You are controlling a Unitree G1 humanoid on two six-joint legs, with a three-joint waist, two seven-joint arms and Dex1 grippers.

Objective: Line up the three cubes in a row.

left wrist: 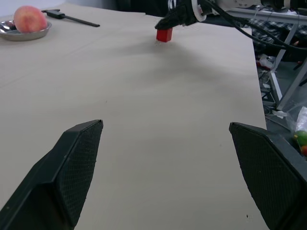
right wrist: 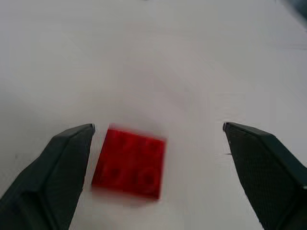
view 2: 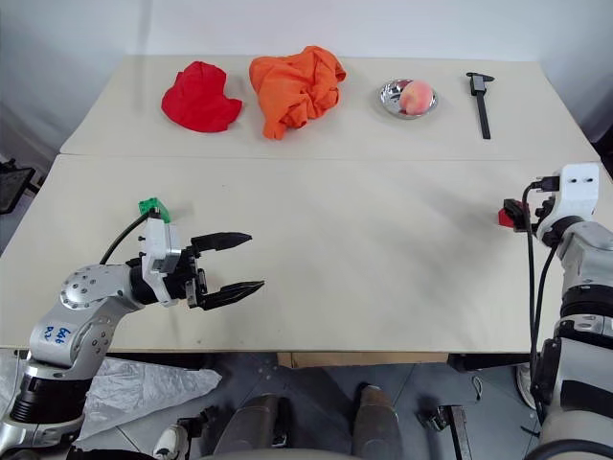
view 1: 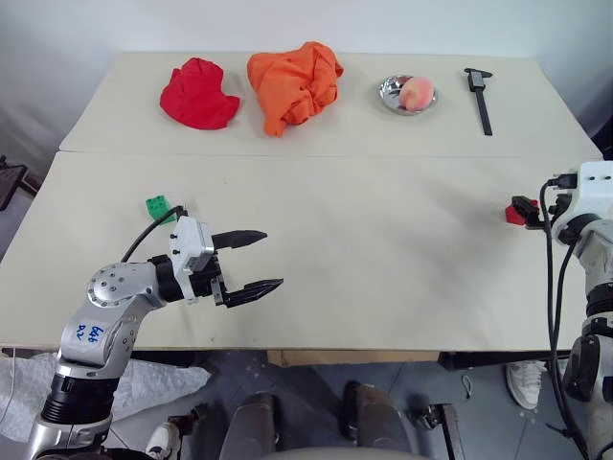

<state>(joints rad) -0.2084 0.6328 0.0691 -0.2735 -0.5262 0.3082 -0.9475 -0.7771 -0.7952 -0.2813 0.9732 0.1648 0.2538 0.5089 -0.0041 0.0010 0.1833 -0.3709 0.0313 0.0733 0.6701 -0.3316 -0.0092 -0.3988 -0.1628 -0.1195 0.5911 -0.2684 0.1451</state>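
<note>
Right hand (right wrist: 158, 143) released, fingers spread around the red brick (right wrist: 129, 163), which lies off-centre against one finger (a nudge may skid it off the tabletop (view 1: 383, 249) edge). Left hand (view 1: 254, 261) released, empty, near the green brick (view 1: 158, 207).

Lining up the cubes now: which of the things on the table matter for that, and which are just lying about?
For the job:
red cube, between the open right gripper's fingers
green cube, behind the open left gripper

Lying about:
red cloth
orange cloth
peach in a metal bowl
caliper
</note>
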